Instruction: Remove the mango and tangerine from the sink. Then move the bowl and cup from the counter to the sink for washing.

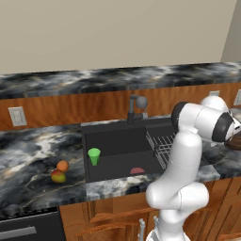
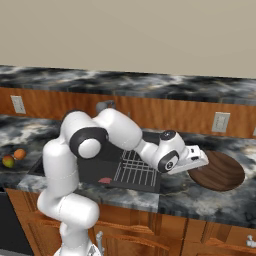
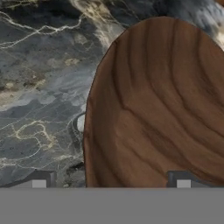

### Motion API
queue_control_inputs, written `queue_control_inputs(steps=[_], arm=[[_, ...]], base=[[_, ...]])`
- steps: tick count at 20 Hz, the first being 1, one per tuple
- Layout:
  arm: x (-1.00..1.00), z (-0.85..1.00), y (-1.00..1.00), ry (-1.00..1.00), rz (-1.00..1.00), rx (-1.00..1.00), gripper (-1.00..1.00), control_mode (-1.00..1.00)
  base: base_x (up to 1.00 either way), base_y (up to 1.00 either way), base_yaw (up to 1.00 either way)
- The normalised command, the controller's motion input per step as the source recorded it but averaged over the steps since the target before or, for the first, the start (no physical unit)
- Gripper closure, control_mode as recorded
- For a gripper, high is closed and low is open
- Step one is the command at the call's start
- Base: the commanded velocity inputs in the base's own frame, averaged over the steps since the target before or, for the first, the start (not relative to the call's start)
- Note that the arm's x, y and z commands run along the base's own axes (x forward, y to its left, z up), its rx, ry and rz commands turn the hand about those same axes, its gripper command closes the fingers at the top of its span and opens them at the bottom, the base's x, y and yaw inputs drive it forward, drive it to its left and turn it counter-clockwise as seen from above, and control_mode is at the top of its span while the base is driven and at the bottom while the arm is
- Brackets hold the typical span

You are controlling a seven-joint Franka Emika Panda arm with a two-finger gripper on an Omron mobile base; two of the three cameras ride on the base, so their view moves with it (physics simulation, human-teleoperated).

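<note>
The wooden bowl (image 2: 218, 171) rests on the marble counter right of the black sink (image 1: 117, 141). My gripper (image 2: 201, 161) hovers at the bowl's left edge, open and holding nothing. In the hand view the bowl (image 3: 162, 109) is close up, and my gripper (image 3: 110, 181) straddles its rim, one fingertip (image 3: 39, 180) over the counter and the other inside the bowl. The green cup (image 1: 94, 156) stands upright in the sink's left part. On the counter left of the sink, the tangerine (image 1: 62, 165) and the mango (image 1: 58, 176) lie side by side.
A dark faucet (image 1: 136, 109) rises behind the sink, and a wire rack (image 2: 135, 170) covers the basin's right side. A small red item (image 1: 137, 170) lies on the sink floor. Wall outlets (image 2: 220, 121) sit on the wooden backsplash.
</note>
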Motion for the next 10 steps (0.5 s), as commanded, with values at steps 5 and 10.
queue_control_inputs(steps=[5, 10], arm=[[0.09, -0.10, -0.03, 0.00, 0.00, 0.00, -1.00, -1.00], [0.06, -0.08, -0.04, 0.00, 0.00, 0.00, -1.00, -1.00]], base=[[0.00, 0.00, 0.00], [0.00, 0.00, 0.00]])
